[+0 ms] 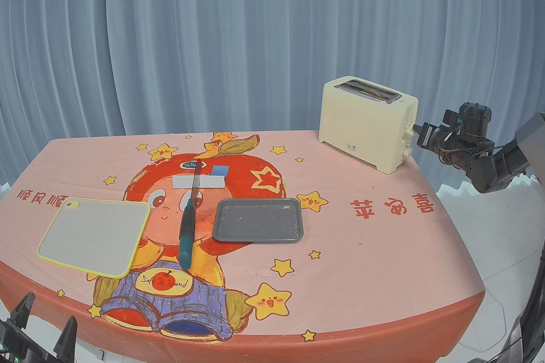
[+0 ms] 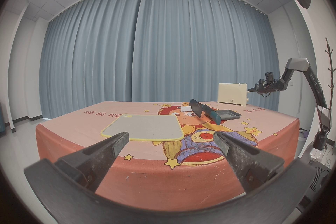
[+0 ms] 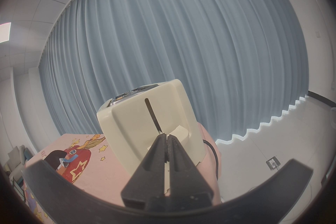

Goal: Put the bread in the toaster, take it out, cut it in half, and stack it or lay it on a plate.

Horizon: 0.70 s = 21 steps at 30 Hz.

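Bread (image 1: 372,92) shows as a brownish strip down in the slot of the toaster (image 1: 363,126), at the far right of the table (image 1: 369,256). The right gripper (image 3: 167,138), fingers pressed together on nothing, has its tips at the lever (image 3: 179,132) on the toaster's end face, below the slot. The left gripper (image 2: 171,135) hangs spread wide off the table's near left edge, well apart from the toaster.

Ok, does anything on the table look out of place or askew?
Mainly the knife: it seems to stand on edge between the cutting board and tray, not flat. The toaster sits near the far corner of the table.
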### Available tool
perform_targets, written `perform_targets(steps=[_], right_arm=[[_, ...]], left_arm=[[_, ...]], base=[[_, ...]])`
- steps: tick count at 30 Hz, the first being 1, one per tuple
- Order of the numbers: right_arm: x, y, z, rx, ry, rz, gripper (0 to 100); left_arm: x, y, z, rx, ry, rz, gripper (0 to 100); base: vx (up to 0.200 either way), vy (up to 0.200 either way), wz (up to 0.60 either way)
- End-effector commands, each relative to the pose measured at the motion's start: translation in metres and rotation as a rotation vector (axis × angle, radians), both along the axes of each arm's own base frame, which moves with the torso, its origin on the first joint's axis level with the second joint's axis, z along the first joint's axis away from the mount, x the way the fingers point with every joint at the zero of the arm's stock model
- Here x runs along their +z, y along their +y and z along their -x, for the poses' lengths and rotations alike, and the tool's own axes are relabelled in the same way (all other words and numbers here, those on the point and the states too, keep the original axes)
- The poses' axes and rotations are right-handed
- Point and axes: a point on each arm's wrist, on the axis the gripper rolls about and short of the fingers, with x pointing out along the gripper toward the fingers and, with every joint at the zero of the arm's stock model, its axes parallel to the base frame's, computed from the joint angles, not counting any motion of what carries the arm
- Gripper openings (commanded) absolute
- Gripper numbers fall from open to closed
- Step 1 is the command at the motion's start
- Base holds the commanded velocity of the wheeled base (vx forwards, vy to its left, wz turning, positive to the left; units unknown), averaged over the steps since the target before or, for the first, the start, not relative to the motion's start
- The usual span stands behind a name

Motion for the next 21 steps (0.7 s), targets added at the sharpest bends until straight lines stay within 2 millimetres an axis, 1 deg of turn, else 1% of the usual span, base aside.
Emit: perform_targets(steps=[1,5,21], right_arm=[[-0.0059,0.0005,-0.0013,0.003,0.014,0.007,0],[-0.0119,0.0005,-0.0027,0.003,0.028,0.009,0],[-0.0132,0.0012,-0.0030,0.005,0.031,0.009,0]], left_arm=[[-0.0049,-0.0001,-0.0009,0.000,0.016,-0.001,100],[-0.0050,-0.0001,-0.0009,0.000,0.018,-0.001,100],[-0.0049,-0.0001,-0.0009,0.000,0.016,-0.001,100]], base=[[0.000,0.000,0.00],[0.000,0.000,0.00],[0.000,0.000,0.00]])
